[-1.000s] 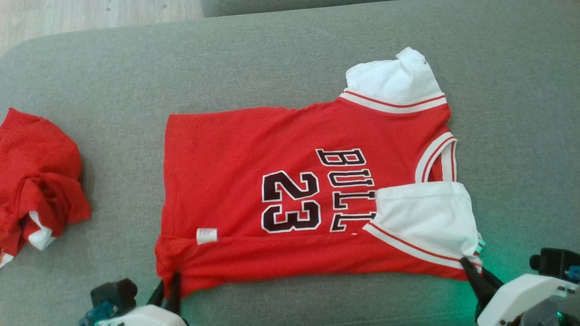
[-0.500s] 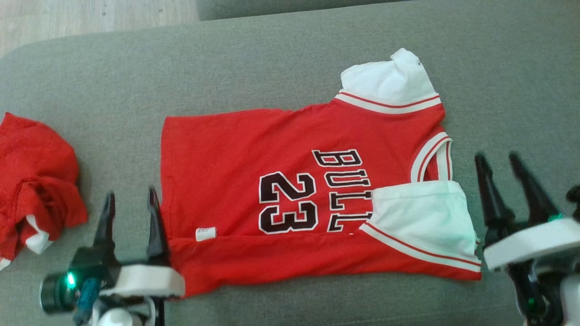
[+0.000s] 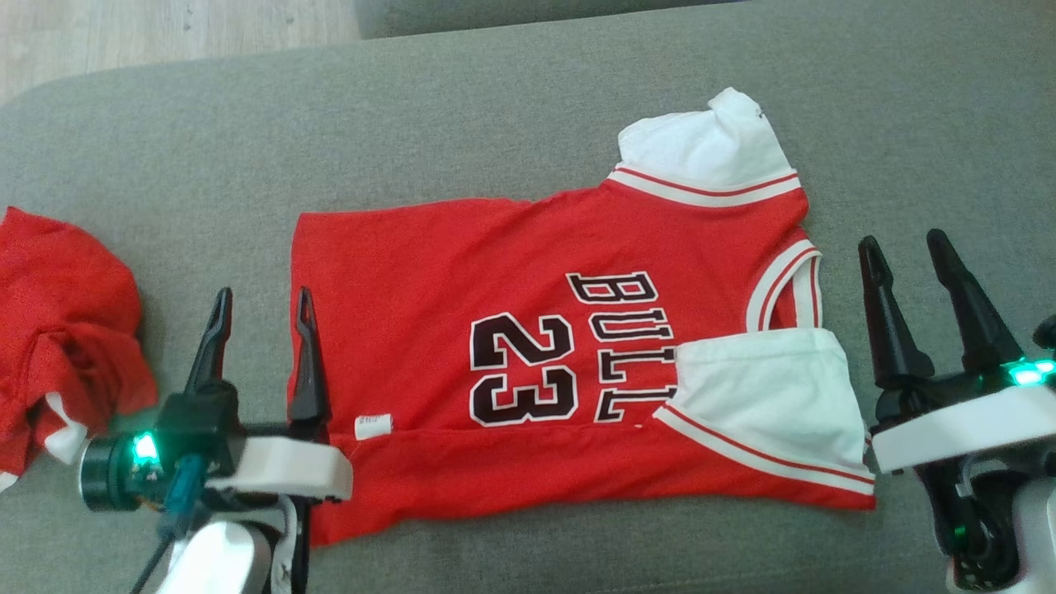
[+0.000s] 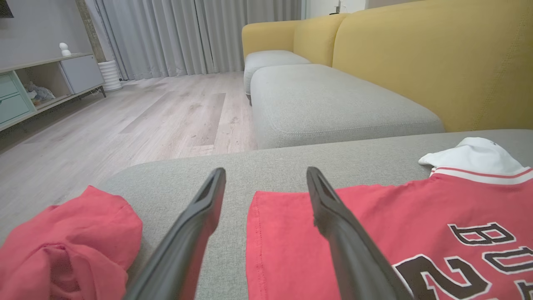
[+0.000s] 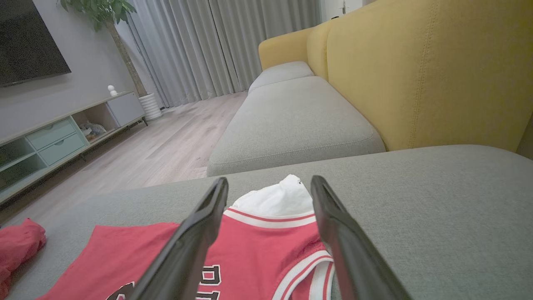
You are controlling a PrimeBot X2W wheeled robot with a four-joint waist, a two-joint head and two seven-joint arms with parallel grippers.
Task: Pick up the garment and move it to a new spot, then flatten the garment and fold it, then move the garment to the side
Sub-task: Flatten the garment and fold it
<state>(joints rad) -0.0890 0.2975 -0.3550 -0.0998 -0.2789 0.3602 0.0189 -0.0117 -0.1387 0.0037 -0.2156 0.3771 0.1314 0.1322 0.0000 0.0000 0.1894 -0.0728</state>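
Note:
The garment is a red jersey with white sleeves and black "23" lettering, lying spread on the grey sofa cushion. Its near edge is folded over in a strip. My left gripper hovers open and empty at the jersey's hem end, its right finger over the hem. My right gripper stands open and empty just right of the collar end, clear of the cloth. In the left wrist view my left gripper straddles the hem edge of the garment. In the right wrist view my right gripper frames the far white sleeve.
A second red garment lies crumpled at the cushion's left end, close to my left arm. The yellow sofa back rises to the right, another grey cushion lies beyond, and wood floor lies past the far edge.
Both grippers let go of the garment's near edge, opened wide and moved up the view. The jersey stays flat with its near strip folded over.

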